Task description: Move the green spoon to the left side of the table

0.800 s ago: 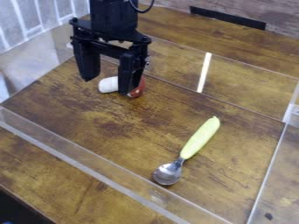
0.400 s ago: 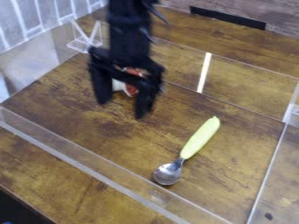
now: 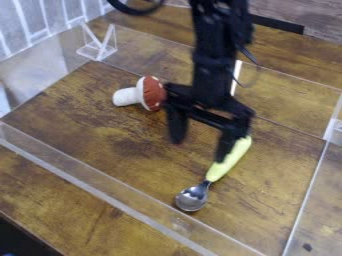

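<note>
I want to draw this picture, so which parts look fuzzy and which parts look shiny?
In the camera view, the robot's black gripper and the arm above it look smeared, their edges soft; the green spoon is sharper, and its silver bowl glints; the mushroom looks fairly clear; the clear wall along the table catches pale light, a bit like glare.

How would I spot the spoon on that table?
Start at the dark brown wood-plank table and go to its near right part. The spoon lies below the black pincer; unlike the red-capped mushroom, it has a yellow-green handle and shiny metal bowl.
</note>
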Controlling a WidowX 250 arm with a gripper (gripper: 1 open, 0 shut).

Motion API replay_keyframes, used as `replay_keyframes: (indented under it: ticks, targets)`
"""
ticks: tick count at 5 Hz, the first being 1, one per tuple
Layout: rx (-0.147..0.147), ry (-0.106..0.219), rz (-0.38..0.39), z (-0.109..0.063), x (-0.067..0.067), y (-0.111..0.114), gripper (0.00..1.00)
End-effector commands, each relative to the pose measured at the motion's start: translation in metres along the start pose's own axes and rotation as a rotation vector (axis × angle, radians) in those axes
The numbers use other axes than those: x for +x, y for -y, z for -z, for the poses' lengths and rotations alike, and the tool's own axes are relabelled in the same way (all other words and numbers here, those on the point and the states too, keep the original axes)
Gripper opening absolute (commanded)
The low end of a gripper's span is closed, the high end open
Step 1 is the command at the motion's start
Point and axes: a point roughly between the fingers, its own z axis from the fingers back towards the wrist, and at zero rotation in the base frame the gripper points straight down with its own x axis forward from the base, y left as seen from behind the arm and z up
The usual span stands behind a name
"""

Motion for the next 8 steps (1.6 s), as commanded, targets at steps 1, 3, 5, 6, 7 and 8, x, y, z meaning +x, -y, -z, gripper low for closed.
replay_keyframes:
  ticks: [1,3,5,6,7,8]
  targets:
    - [-0.013,0.080,-0.006,-0.010,0.018,0.017,1.00]
    - [-0.020,0.079,-0.021,0.010,0.042,0.012,1.00]
    - [-0.036,0.071,-0.064,0.012,0.052,-0.001,1.00]
    - [-0.042,0.068,-0.069,0.012,0.055,-0.003,1.00]
    - [-0.046,0.063,-0.073,0.012,0.056,-0.002,1.00]
    - [-0.050,0.058,-0.075,0.011,0.056,0.000,1.00]
